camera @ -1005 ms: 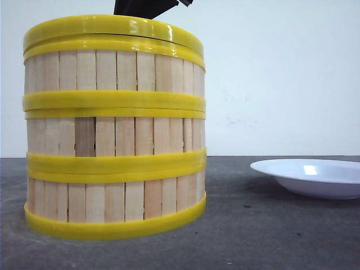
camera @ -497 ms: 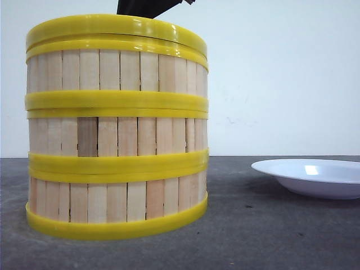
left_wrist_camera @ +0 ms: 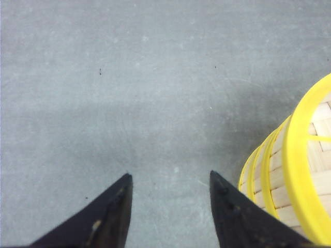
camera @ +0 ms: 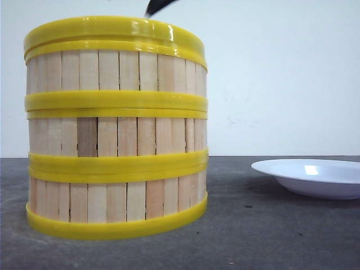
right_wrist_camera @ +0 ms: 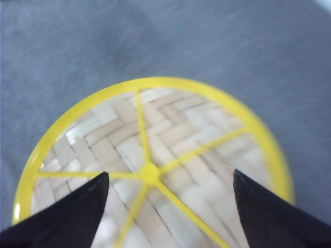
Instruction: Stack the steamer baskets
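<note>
Front view: right pincer (right_wrist_camera: 168,194) spread wide, empty, risen off steamer baskets (camera: 115,126); left pincer (left_wrist_camera: 170,206) parted.

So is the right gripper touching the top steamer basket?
Apart. In the right wrist view the right gripper is open, hovering above the top steamer basket, with the woven floor visible between its fingers and nothing gripped.

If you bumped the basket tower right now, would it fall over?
Probably not easily. The stack of steamer baskets looks about as wide as it is tall and sits flat on the table. A hard shove might slide the top basket, since the smooth yellow rims only rest on each other. Thin wood slats suggest it is light.
</note>
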